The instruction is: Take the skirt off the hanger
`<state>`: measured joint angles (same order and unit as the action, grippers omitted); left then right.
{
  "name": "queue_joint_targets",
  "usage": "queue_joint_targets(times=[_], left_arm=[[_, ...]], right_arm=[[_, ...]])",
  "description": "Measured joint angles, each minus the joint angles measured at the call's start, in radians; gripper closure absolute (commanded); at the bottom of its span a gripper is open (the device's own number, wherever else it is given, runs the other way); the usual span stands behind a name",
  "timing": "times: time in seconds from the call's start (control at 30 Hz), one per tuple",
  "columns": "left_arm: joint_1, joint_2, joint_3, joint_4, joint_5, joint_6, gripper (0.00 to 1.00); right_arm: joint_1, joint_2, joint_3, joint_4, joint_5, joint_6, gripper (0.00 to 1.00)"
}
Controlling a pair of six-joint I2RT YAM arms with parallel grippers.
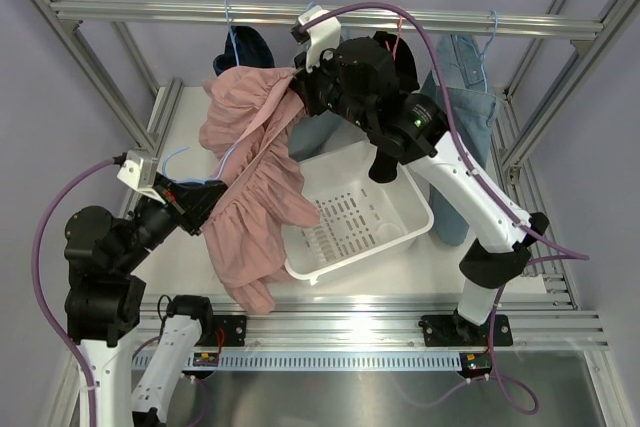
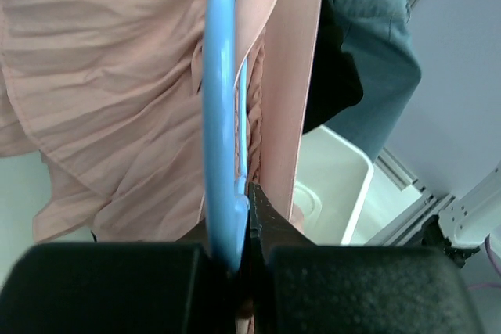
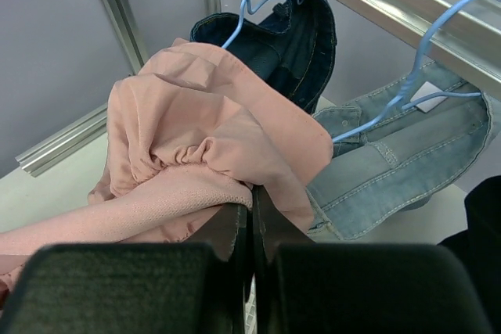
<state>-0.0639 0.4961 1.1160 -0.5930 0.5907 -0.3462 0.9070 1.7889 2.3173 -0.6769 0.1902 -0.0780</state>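
The pink skirt (image 1: 255, 182) hangs stretched between my two grippers, above the left edge of the white basket. My right gripper (image 1: 297, 87) is shut on the skirt's gathered waistband (image 3: 196, 146) at the top; the closed jaws show in the right wrist view (image 3: 252, 202). My left gripper (image 1: 198, 203) is lower left and shut on the light blue hanger (image 2: 219, 115); its jaws pinch the hanger's neck. The skirt (image 2: 102, 76) drapes on both sides of the hanger. Most of the hanger is hidden under the fabric in the top view.
A white slotted basket (image 1: 400, 209) sits on the table centre, also in the left wrist view (image 2: 356, 193). A dark denim garment (image 1: 245, 47) and a light denim garment (image 1: 465, 82) hang on blue hangers from the top rail (image 1: 150, 13). Frame posts stand at both sides.
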Motion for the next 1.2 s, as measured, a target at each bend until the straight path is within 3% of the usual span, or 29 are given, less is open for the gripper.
queue_joint_targets(times=[0.57, 0.83, 0.93, 1.0, 1.1, 1.2], left_arm=[[-0.039, 0.033, -0.005, -0.111, 0.02, 0.179, 1.0], [-0.05, 0.068, 0.014, -0.154, 0.034, 0.216, 1.0], [-0.054, 0.076, 0.015, -0.178, 0.034, 0.223, 1.0], [-0.054, 0.08, 0.016, -0.181, 0.034, 0.226, 1.0], [-0.054, 0.083, 0.023, -0.183, 0.035, 0.226, 1.0], [-0.054, 0.082, 0.038, -0.185, 0.039, 0.227, 1.0]], right_arm=[[-0.115, 0.009, 0.076, -0.075, -0.267, 0.138, 0.96], [-0.118, 0.065, 0.125, -0.069, -0.277, 0.145, 0.7], [-0.125, 0.075, 0.144, -0.071, -0.291, 0.134, 0.65], [-0.127, 0.076, 0.151, -0.07, -0.312, 0.124, 0.71], [-0.127, 0.076, 0.157, -0.07, -0.342, 0.103, 0.9], [-0.127, 0.077, 0.157, -0.07, -0.346, 0.086, 0.97]])
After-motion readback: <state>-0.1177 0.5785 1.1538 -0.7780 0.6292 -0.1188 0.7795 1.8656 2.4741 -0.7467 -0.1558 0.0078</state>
